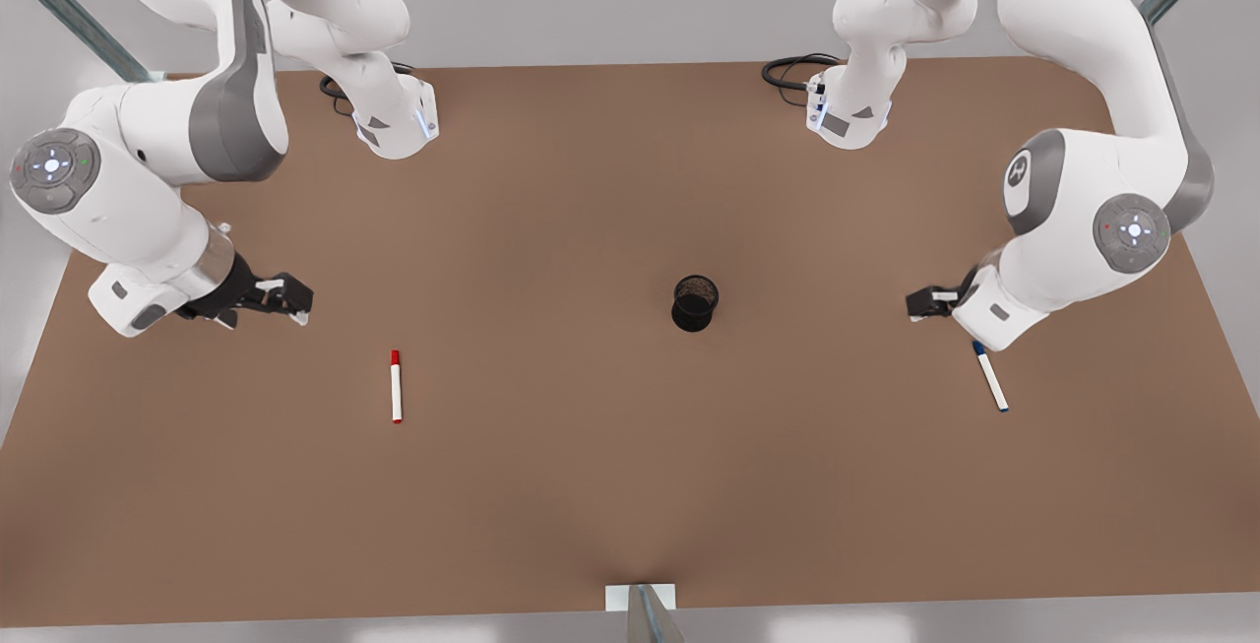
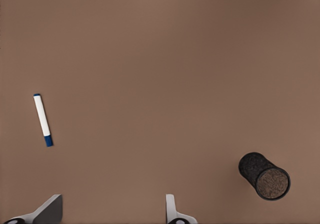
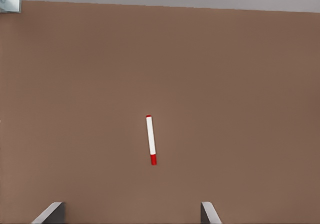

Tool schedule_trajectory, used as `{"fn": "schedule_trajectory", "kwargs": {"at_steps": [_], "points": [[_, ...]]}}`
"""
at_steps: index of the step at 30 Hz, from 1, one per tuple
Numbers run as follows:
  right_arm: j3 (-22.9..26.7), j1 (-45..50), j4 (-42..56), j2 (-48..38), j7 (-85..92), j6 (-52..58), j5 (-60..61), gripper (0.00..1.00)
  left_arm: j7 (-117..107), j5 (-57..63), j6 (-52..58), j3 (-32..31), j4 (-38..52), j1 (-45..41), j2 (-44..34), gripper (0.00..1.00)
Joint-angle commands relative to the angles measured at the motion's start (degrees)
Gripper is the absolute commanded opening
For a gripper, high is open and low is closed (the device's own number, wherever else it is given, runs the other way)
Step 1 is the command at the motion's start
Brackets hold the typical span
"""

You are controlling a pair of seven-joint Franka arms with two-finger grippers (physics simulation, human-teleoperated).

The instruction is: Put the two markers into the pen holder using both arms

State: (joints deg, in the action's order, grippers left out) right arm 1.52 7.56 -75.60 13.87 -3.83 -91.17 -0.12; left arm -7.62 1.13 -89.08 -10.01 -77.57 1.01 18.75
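1. The left gripper [image 1: 920, 303] hangs over the brown table [image 1: 610, 485] at the front view's right, its fingers [image 2: 172, 211] spread wide and holding nothing.
2. The blue marker [image 2: 43, 120] lies flat on the table near it.
3. The right gripper [image 1: 285, 300] hangs at the front view's left, fingers [image 3: 50, 213] spread and empty.
4. The red marker [image 3: 151, 140] lies flat on the table near it.
5. The pen holder [image 1: 695, 302] stands upright between the two grippers, well apart from both markers.
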Motion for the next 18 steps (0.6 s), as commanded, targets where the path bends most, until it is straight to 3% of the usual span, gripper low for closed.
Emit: {"fn": "schedule_trajectory", "kwargs": {"at_steps": [1, 4, 5, 8, 12, 13, 16, 18], "points": [[-0.03, -0.17, -0.16, 0.28, -1.27, -3.48, 0.39, 1.0, 0.24, 0.36, -2.32, -0.01, 0.05, 0.39, 0.06, 1.0], [-0.03, 0.0, -0.25, 0.81, -1.18, -3.57, 0.3, 1.0, 4.0, 0.19, -6.53, 5.79, -0.57, 2.41, 3.48, 1.0], [-0.03, 0.09, -0.25, 2.04, -1.18, -4.54, 0.3, 1.0, 5.15, -0.95, -9.26, 6.67, -0.83, 7.51, 6.29, 1.0], [-0.03, 0.09, -0.25, 10.65, -0.92, -13.5, 0.3, 1.0, 14.65, -4.21, -24.99, 6.85, -11.73, 14.28, 8.67, 1.0], [-0.82, 1.15, -2.62, 19.09, -0.3, -24.05, 0.21, 1.0, 20.71, -3.94, -37.03, 6.93, -16.12, 17.27, 13.24, 1.0], [-2.14, 1.5, -3.76, 20.85, -0.22, -25.72, 0.21, 1.0, 23.44, -3.77, -40.55, 7.37, -16.12, 17.36, 14.73, 0.99], [-3.9, 1.59, -19.05, 16.54, -0.22, -37.58, -0.4, 1.0, 26.34, -3.07, -46.18, 7.55, -16.65, 16.92, 18.69, 0.98], [-3.9, 0.8, -19.41, 18.39, -0.13, -39.34, -0.49, 1.0, 26.34, -1.22, -50.22, 7.55, -16.56, 16.74, 20.27, 0.98]]}}
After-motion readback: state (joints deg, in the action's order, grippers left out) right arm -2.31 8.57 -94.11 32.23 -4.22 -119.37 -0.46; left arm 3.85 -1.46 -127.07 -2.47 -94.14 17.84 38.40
